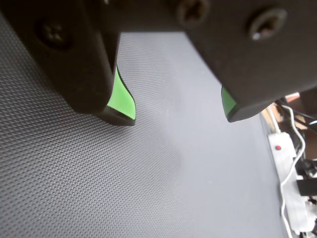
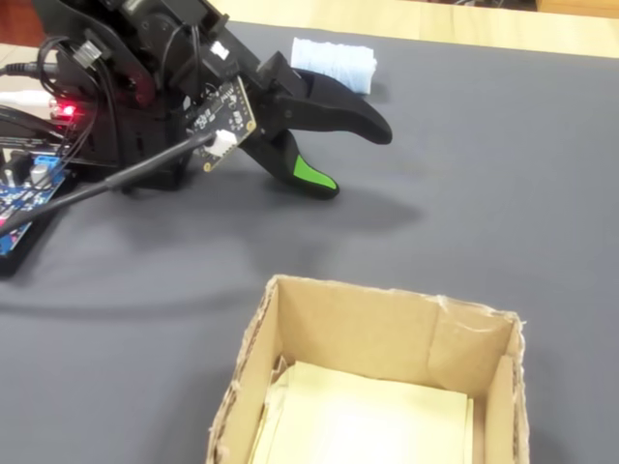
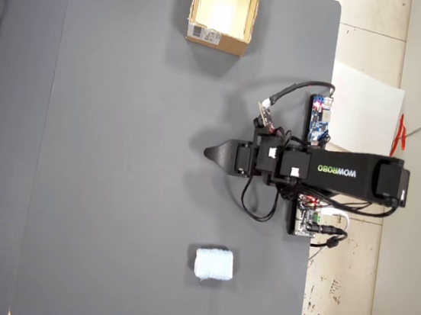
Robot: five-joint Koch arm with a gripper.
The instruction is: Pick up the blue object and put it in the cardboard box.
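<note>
The blue object [image 3: 214, 264] is a pale ribbed roll lying on the dark mat near its lower edge in the overhead view; in the fixed view the blue object [image 2: 334, 62] lies behind the arm. The cardboard box [image 3: 217, 38] stands at the mat's top edge, its labelled side facing the arm, and its near wall [image 2: 368, 333] shows a pale yellowish floor behind it. My gripper [image 1: 178, 117] is open, its green pads apart with only bare mat between them. It hovers mid-mat [image 3: 211, 154], between box and roll, touching neither. The gripper [image 2: 356, 159] hangs just above the mat.
A blue circuit board [image 3: 319, 118] and cables sit by the arm's base at the mat's right edge in the overhead view. White paper [image 3: 364, 107] lies off the mat. A white power strip [image 1: 290, 178] lies beyond the mat's edge in the wrist view.
</note>
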